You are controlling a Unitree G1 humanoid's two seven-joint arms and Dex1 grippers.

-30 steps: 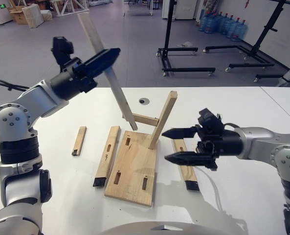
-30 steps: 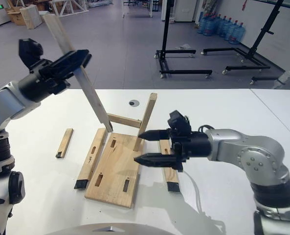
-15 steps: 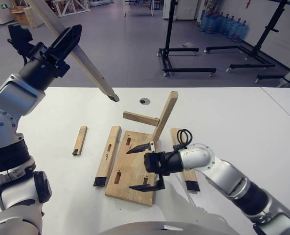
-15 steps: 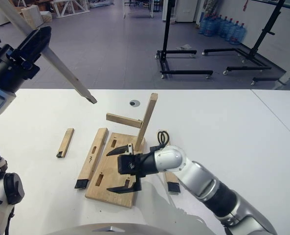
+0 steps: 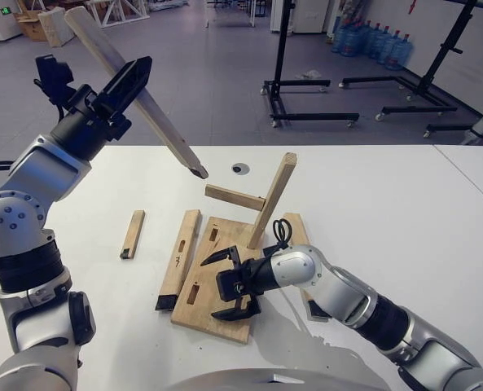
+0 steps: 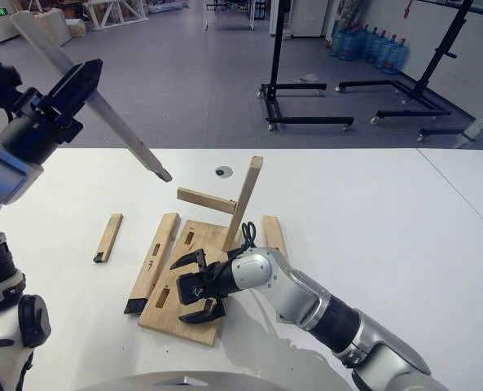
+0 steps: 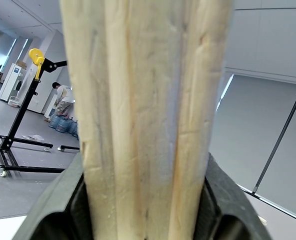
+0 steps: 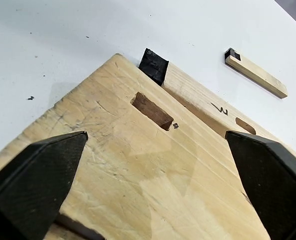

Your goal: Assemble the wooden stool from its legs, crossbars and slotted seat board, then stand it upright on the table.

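Observation:
High at the left, my left gripper (image 5: pixel 135 77) is shut on a long wooden leg (image 5: pixel 155 122), which slants down toward the table, its lower end in the air above it; this leg (image 7: pixel 148 120) shows close up in the left wrist view. The slotted seat board (image 5: pixel 225 314) lies flat on the table. One leg (image 5: pixel 274 195) stands in it, tilted, with a crossbar (image 5: pixel 234 196) joined to it. My right gripper (image 5: pixel 209 289) hangs open just over the board's near left part, its fingertips (image 8: pixel 38 170) straddling a slot (image 8: pixel 152 111).
A slotted leg (image 5: pixel 180 257) lies left of the board, and a short crossbar (image 5: pixel 132 234) farther left. Another leg (image 5: pixel 296 232) lies right of the board, partly under my right arm. The white table (image 5: pixel 388 187) has a small hole (image 5: pixel 239 169) at the back.
My left arm lifted its leg up and away from the board to the left. My right gripper swung from the board's right side across to its near left part.

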